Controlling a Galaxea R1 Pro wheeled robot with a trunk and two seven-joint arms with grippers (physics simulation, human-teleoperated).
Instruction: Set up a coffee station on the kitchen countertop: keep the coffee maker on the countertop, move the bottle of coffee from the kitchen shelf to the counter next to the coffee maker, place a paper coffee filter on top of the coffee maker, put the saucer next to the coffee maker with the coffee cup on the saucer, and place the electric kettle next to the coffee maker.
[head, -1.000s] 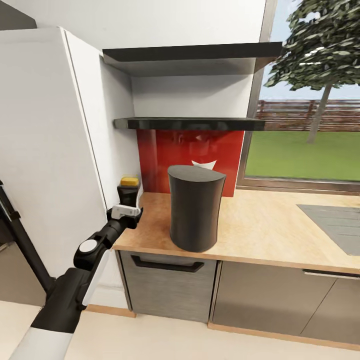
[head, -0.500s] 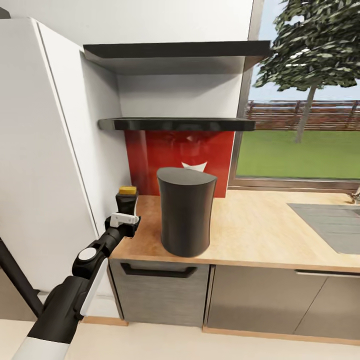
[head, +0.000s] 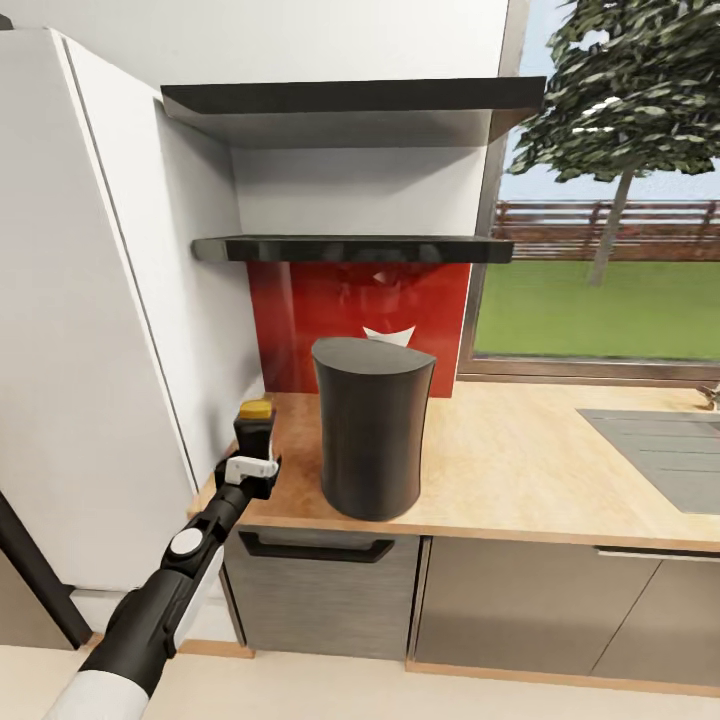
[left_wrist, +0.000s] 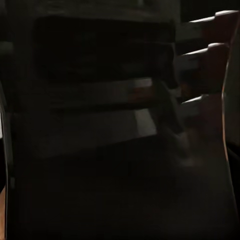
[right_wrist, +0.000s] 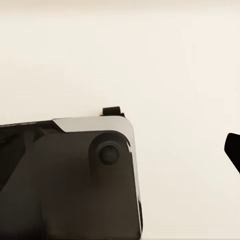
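Observation:
The tall dark grey coffee maker (head: 372, 430) stands on the light tan kitchen countertop (head: 520, 470). To its left, at the countertop's left end, is the bottle of coffee (head: 256, 428), dark with a golden-brown cap. My left gripper (head: 252, 462) is shut on its lower part, and the bottle's base is hidden behind the fingers. In the left wrist view the dark bottle (left_wrist: 115, 125) is very close to the camera. Above hang the black kitchen shelf (head: 350, 247) and a second one (head: 350, 97). A dark tip (right_wrist: 233, 148) sits at the edge of the right wrist view.
A tall white cabinet (head: 90, 300) rises directly left of the countertop's end. A red backsplash (head: 300, 320) is behind the coffee maker, with a window to the right. A grey sink (head: 655, 450) is set into the countertop at far right. Part of the robot's base (right_wrist: 65, 180) stands on a cream floor.
The head camera has shifted, so the whole scene sits further left. My left gripper has lowered the bottle of coffee toward the countertop's left end.

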